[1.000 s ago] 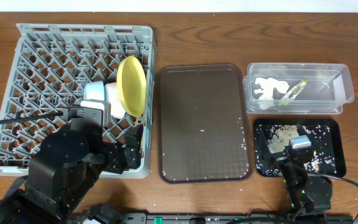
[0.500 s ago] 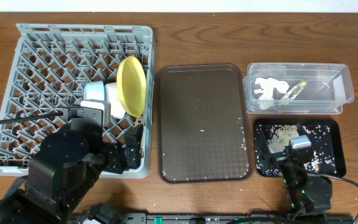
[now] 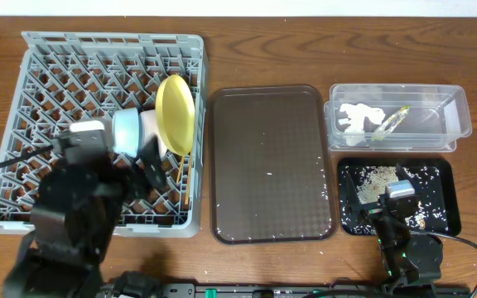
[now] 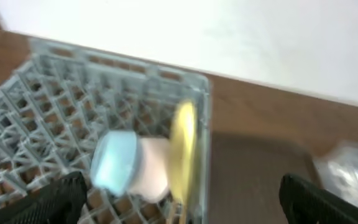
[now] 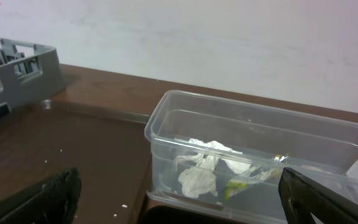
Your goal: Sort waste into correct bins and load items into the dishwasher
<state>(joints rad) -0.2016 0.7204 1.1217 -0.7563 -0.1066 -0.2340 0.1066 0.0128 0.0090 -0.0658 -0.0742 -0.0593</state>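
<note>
Chopsticks [image 3: 180, 175] now lie in the grey dish rack [image 3: 36, 50] on the left half of the surface, just beside the upright yellow plate [image 3: 175, 113]. A second ago the left fingers [image 4: 48, 199] hung high over the rack's near right corner. They have since pulled back toward the rack's middle, spread wide and empty, in a blurred wrist view. Loading looks about finished, with the light-blue bowl [image 3: 125, 132] and white bowl [image 3: 149, 128] racked too. At the near right corner the right fingers [image 5: 42, 199] hang unmoved, wide open and empty, over the black tray [image 3: 445, 170] of crumbs [image 3: 375, 178]. A few specks remain on the brown serving tray [image 3: 272, 99]. Farther off, the clear tub [image 3: 462, 108] holds the paper [image 3: 356, 116] and wrapper [image 3: 392, 120]. No writing is legible.
</note>
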